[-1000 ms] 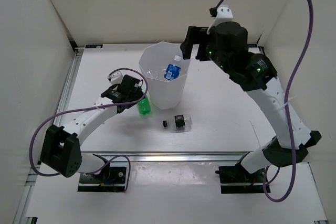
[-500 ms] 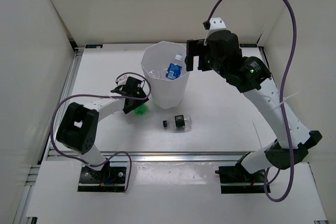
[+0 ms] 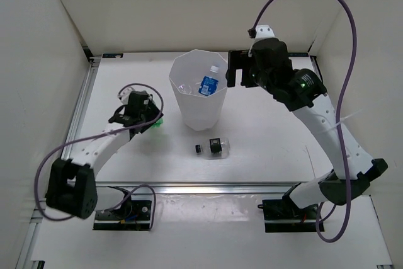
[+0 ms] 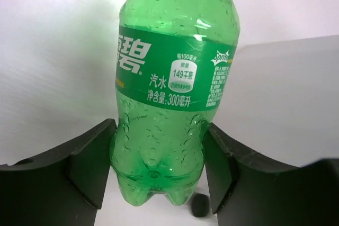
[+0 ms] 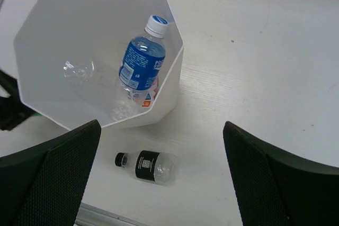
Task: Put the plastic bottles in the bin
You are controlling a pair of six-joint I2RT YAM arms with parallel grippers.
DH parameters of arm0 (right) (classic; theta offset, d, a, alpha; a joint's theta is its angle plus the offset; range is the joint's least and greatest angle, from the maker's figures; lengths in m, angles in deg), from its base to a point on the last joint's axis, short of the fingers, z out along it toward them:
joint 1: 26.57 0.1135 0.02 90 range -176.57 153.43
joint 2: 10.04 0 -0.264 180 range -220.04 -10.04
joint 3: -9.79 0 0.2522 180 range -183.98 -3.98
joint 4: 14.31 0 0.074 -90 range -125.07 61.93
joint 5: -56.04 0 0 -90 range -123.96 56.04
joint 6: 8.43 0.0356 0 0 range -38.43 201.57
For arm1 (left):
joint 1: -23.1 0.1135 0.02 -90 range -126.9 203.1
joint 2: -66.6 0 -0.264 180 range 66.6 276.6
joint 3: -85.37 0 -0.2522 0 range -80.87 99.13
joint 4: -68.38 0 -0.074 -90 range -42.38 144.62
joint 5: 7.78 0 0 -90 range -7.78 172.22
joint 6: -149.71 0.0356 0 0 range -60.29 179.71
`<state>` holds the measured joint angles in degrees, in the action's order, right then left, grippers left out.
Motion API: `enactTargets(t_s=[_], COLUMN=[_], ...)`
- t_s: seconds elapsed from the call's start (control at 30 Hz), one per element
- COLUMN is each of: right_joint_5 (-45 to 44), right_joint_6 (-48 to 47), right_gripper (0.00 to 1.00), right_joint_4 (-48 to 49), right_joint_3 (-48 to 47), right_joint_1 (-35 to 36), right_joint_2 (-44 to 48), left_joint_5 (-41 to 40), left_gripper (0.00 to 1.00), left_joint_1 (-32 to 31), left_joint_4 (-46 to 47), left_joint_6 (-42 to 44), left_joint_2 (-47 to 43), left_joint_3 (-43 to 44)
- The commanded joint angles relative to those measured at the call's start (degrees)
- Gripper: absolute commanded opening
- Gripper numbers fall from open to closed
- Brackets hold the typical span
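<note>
left gripper [image 4: 159, 136] is clamped on the green bottle [image 4: 170, 104]. both pads [image 4: 92, 168] press the lower body just above the base, and the label and shoulder stick out past the fingertips. in the top view the left gripper [image 3: 150, 121] sits left of the bin [image 3: 203, 116], apart from it. only a sliver of the green bottle [image 3: 158, 121] shows at its tip. can't tell if the bottle is off the table [image 3: 264, 130] or resting on it.

right gripper [image 3: 234, 70] hangs at the bin's far-right rim, jaws spread wide with nothing between them. its wrist view shows both fingers [image 5: 53, 178] at the frame edges, with bin [image 5: 177, 46] and table below.

in the bin:
- blue-label bottle [image 5: 141, 62] leans on the wall, white cap up.
- clear bottle [image 5: 79, 71] lies to its left.
- something clear sits under the blue one, can't make out what.

short bottle [image 3: 215, 147] with black label lies on its side on the table. it's just on the near side of the bin, cap pointing left, not touching the bin. the wrist view shows the short bottle [image 5: 149, 165] the same way.
</note>
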<state>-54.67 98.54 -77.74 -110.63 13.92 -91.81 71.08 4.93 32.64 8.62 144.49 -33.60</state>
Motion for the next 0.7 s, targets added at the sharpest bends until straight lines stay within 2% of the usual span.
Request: enactTargets(t_s=[0.0,0.07,0.2,0.3,0.37,0.47,0.67], right_joint_5=[1.6,3.0,6.4,9.0,9.7,11.4,11.9], right_joint_6=[3.1,4.2,6.8,9.1,10.2,11.9,12.4], right_gripper=[1.00,1.00,1.00,1.00,1.00,1.00,1.00], right_joint_4=[0.6,0.6,0.1,0.1,0.1,0.1,0.6], right_joint_3=[1.9,1.9,3.5,6.6,9.1,11.0,13.4], right_joint_1=[-1.6,-2.5,-5.0,-6.7,-7.6,-9.9,-11.6], right_joint_2=[1.4,1.4,1.4,2.1,2.7,3.2,4.9], left_joint_5=[-0.5,-1.1,-3.2,-3.2,-2.3,-1.7,-0.4], left_gripper=[0.58,0.52,0.52,0.53,0.53,0.54,0.58], left_joint_1=[1.0,1.0,1.0,-3.2,-6.0,-10.8,-18.6], left_joint_4=[-1.7,-4.3,-4.9,-4.9,-4.9,-4.9,-5.4], left_joint_6=[-1.4,-1.4,1.5,7.5,10.5,13.6,15.8], left_joint_2=[-9.9,-14.1,-16.8,-13.4,-7.9,-1.3,4.1], left_joint_3=[3.0,7.5,18.1,29.8,37.8,43.9,46.0])
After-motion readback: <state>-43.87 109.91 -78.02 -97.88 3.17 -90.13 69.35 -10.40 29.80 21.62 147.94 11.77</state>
